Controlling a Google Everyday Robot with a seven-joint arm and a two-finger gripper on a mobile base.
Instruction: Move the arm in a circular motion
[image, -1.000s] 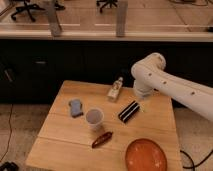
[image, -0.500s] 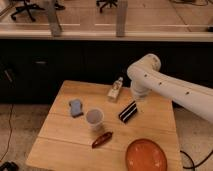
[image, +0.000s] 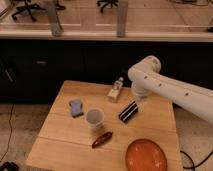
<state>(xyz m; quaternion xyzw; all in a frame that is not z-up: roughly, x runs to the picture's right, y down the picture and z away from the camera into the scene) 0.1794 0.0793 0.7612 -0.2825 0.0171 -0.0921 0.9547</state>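
The arm (image: 170, 89) is a thick white tube with small dark dots, reaching in from the right edge over the wooden table (image: 60, 135). Its rounded joint hangs above the table's back right part. The gripper (image: 137, 98) points down from that joint, just above the upper end of a dark rectangular packet (image: 128, 112).
On the table lie a small pale bottle (image: 116, 90), a blue sponge (image: 76, 107), a white cup (image: 94, 119), a dark red oblong item (image: 101, 139) and an orange plate (image: 146, 155). A dark counter with a glass wall runs behind.
The arm's joint and gripper have sunk slightly, with the gripper still just above the packet's upper end. Objects on the table have stayed put.
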